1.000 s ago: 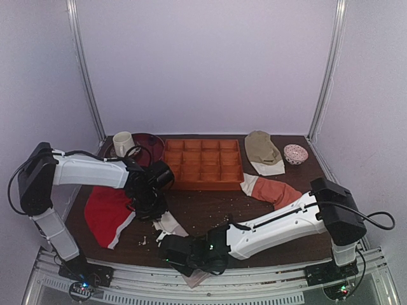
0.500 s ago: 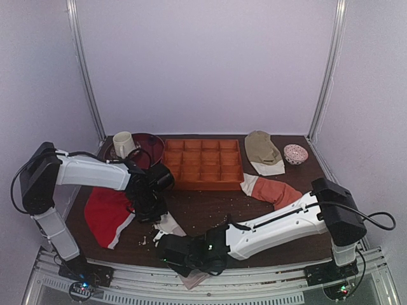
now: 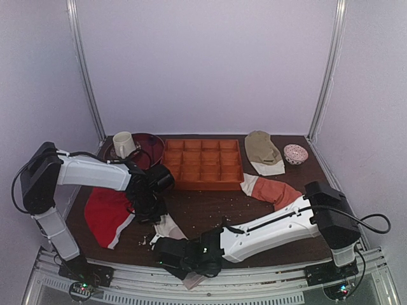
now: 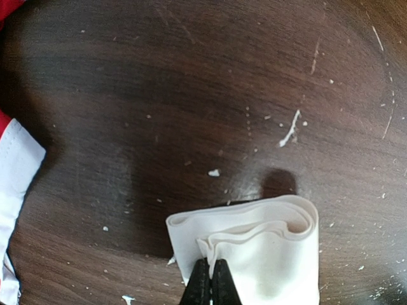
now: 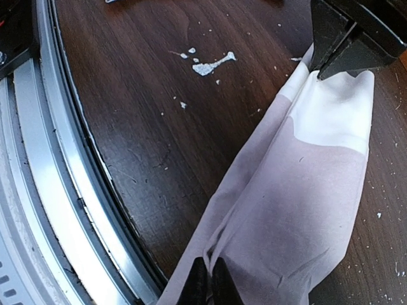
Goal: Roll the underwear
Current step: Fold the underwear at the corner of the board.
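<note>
The underwear [image 3: 168,225] is stretched low over the dark table between my two grippers, near the front edge. My left gripper [image 3: 152,213] is shut on the folded white waistband [image 4: 267,248], its black tips [image 4: 210,279] pinching a fold of it. Closer to the front rail, my right gripper [image 3: 166,249] is shut on the pinkish-beige end of the underwear [image 5: 299,210], its tips [image 5: 210,276] buried in a crease. In the right wrist view the left gripper's fingers [image 5: 343,44] show at the top right, gripping the white band [image 5: 331,108].
A red garment with white trim [image 3: 105,213] lies left of the left gripper; its edge [image 4: 16,165] shows in the left wrist view. An orange-rust garment [image 3: 273,189], an orange compartment tray [image 3: 202,165], a cup [image 3: 122,143], a dark bowl [image 3: 149,143], a beige cloth [image 3: 262,149] and a small bowl [image 3: 296,154] lie further back. The metal rail [image 5: 57,190] runs beside the right gripper.
The right arm has shifted a little to the left along the front edge with the cloth. The left gripper has barely moved. Both grips hold.
</note>
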{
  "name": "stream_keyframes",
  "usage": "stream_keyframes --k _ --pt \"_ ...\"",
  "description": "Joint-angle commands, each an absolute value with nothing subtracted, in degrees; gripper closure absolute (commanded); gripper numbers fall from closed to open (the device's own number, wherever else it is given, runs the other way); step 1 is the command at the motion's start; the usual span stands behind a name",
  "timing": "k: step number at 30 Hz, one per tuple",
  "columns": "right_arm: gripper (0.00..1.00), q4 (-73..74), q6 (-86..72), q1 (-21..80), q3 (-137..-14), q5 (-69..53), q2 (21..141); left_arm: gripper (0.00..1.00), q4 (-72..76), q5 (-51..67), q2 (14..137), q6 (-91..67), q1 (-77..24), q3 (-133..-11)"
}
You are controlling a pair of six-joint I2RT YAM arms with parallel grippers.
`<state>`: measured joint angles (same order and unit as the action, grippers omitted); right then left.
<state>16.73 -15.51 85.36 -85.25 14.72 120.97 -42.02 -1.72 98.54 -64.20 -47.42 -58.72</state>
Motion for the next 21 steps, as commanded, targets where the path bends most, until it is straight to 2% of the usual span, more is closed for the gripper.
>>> stream_keyframes --k 1,3,6,10,13,18,21 --pt "0.96 17.8 -16.7 86.0 -84.9 14.1 121.5 1.00 -41.2 -2.4 98.8 -64.9 -47.5 -58.1" --pt "0.92 17.6 -16.9 86.0 -84.3 14.3 120.7 1.00 -41.3 -2.4 98.2 -65.0 -47.5 -58.1" --pt "0.76 16.8 -16.8 86.0 -83.0 14.9 118.8 0.90 -42.0 -2.5 97.0 -65.1 -47.5 -58.6" --pt "0.67 17.2 -16.6 86.0 -82.3 15.2 116.5 0.81 -44.0 -2.8 95.3 -65.1 -47.5 -59.9" --pt "0.66 17.3 -16.5 86.0 -81.3 15.7 114.1 0.78 -45.4 -3.1 92.7 -65.3 -47.5 -60.4" --pt "0.63 17.8 -16.7 86.0 -79.5 16.9 108.8 0.68 -48.7 -4.1 88.8 -65.2 -47.5 -62.2" --pt "0.68 17.5 -17.2 86.0 -77.6 17.5 105.2 0.68 -49.1 -4.0 86.7 -65.3 -47.5 -62.4"
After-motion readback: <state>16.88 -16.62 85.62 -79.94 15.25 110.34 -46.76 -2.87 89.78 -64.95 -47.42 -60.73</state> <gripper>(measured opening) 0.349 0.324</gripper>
